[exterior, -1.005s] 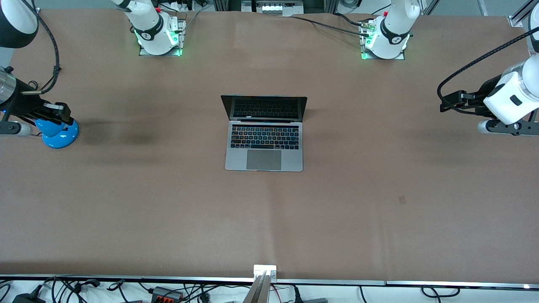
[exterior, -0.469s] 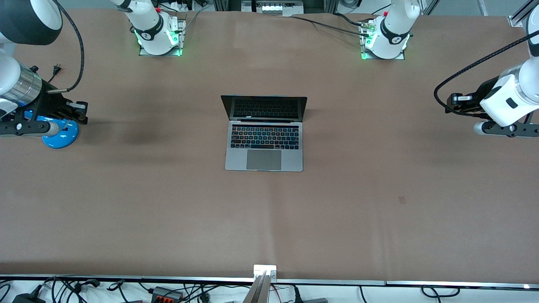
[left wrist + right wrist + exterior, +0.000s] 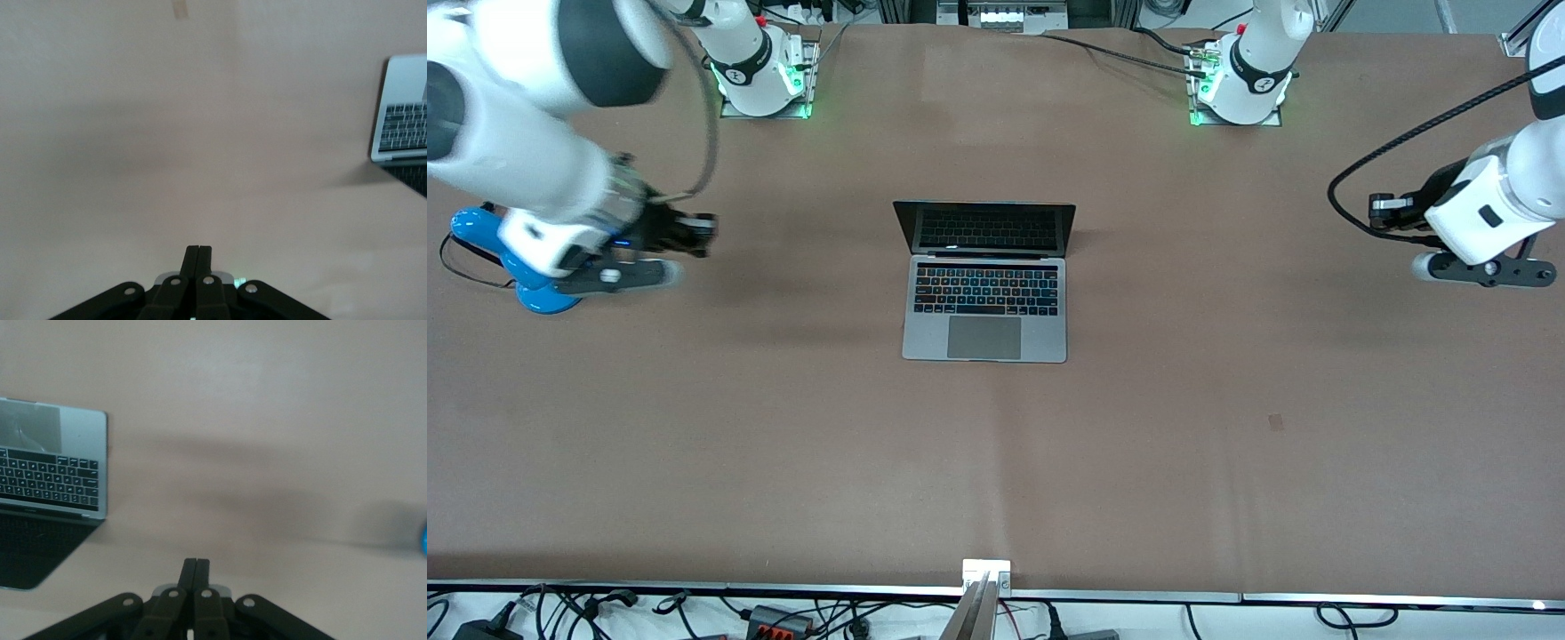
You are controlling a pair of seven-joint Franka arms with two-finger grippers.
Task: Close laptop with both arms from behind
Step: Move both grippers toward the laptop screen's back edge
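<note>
Though cropped elsewhere, laptop (image 3: 985, 281) whole frontally.

The right arm (image 3: 534, 169), motion-blurred, partly hides a blue object (image 3: 538, 298) toward its end of the tabletop from the laptop (image 3: 985, 307), itself cropped in both wrist views.

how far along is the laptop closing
Barely started. Done: both sets of jaws are shut and empty. In hand: the right gripper and the left gripper hang over bare table toward their own ends, neither touching anything. Left: the laptop sits fully open mid-table, so reaching its lid from the bases' side and pushing it down remains.
</note>
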